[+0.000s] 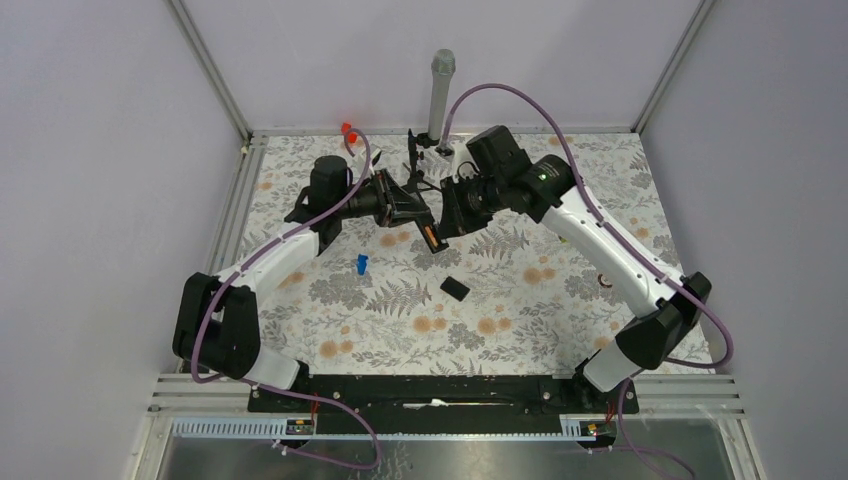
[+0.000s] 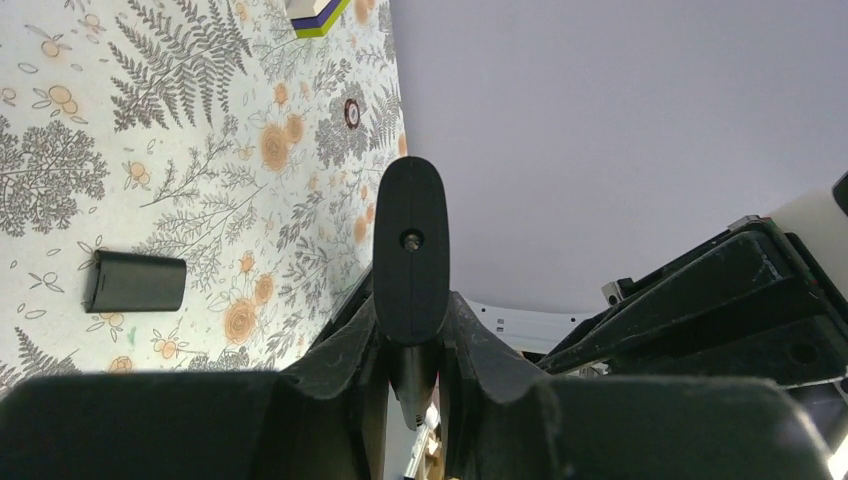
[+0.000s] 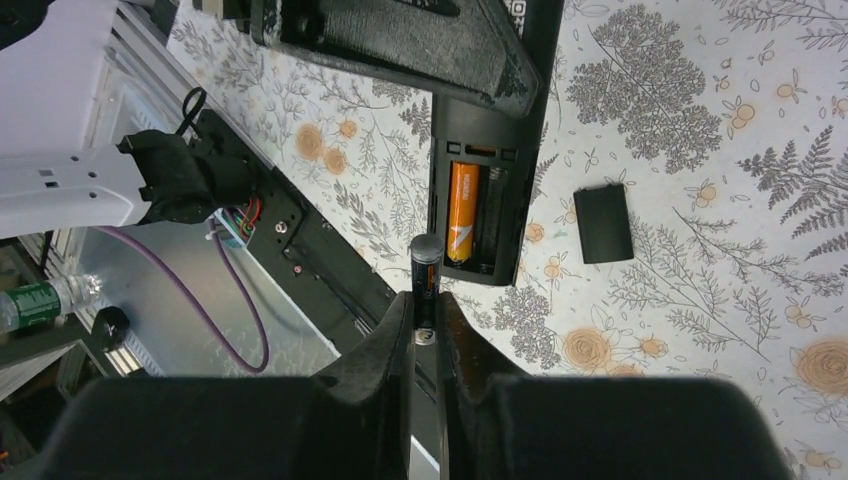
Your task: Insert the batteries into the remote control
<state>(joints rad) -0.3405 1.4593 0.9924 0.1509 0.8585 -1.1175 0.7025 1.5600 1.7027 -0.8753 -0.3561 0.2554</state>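
left gripper [image 2: 411, 325] clenched hard on remote [image 2: 410, 240], remote end-on to its own cam, held over flowery table [image 1: 520, 330]. battery bay open, one orange battery [image 3: 461, 225] sitting in it. right gripper [image 3: 425, 312] nearly closed, pinching other battery [image 3: 425, 268], tip just beside near end of bay, can't tell if touching. black cover [image 3: 605, 223] flat on table, well apart from remote.

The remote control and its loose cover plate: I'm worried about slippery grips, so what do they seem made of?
The remote control: seemingly moulded black plastic, matte, with crisp ribs around its open battery bay. The cover plate: likely the same matte black plastic, flat, with only a dull sheen. The battery seated in the bay: glossy orange wrap, probably over metal.
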